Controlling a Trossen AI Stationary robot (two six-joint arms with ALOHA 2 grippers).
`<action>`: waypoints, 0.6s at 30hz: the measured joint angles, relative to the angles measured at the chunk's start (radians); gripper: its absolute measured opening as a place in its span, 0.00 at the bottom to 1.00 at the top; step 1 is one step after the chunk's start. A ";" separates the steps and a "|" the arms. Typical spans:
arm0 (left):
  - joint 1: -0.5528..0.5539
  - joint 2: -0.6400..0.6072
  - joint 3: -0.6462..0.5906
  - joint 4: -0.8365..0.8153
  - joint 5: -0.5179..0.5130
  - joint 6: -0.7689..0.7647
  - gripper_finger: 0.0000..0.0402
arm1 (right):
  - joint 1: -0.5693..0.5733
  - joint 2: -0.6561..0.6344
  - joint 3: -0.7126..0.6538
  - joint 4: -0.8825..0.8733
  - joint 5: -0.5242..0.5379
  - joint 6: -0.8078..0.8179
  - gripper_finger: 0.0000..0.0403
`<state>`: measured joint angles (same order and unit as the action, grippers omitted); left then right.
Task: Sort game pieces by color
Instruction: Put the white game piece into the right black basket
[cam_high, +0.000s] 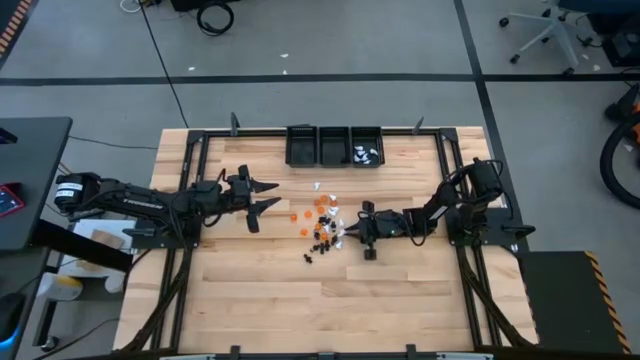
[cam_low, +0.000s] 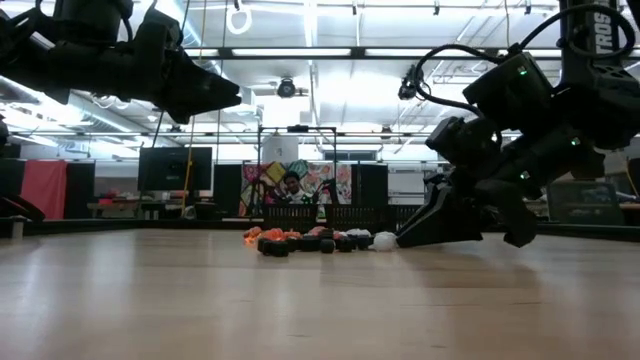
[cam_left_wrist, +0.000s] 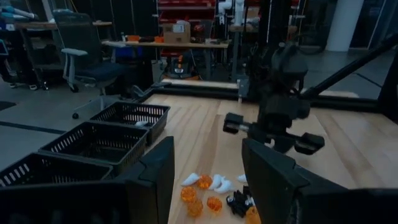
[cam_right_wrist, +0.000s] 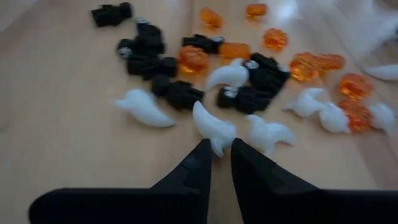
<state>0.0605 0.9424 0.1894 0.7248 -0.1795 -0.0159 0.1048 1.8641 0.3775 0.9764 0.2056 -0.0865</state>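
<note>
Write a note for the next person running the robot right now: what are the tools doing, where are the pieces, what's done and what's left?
Right tool: down at the pile's edge, fingers pinching the tip of a white piece.
Left tool: open, holding nothing, hovering left of the pile.
Pieces: orange, black and white, mostly mixed mid-table.
Bins: three at the far edge; the right bin holds some white pieces; nothing shows in the other two.
Done: a few whites binned.
Left: the remaining whites, all orange and black.

Crowded game pieces (cam_right_wrist: 249, 87) (3 colours) ahead
</note>
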 joint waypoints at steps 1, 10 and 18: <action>-0.001 0.000 0.000 -0.011 0.000 -0.002 0.42 | -0.003 0.000 0.000 0.002 0.004 0.007 0.15; -0.019 0.000 0.000 -0.174 0.000 -0.075 0.42 | -0.026 0.000 0.003 0.032 0.006 0.042 0.09; -0.019 0.001 0.000 -0.191 0.000 -0.080 0.42 | -0.040 -0.001 0.005 0.030 -0.020 0.042 0.09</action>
<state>0.0410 0.9432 0.1894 0.5343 -0.1795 -0.0956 0.0653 1.8633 0.3820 1.0061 0.1859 -0.0448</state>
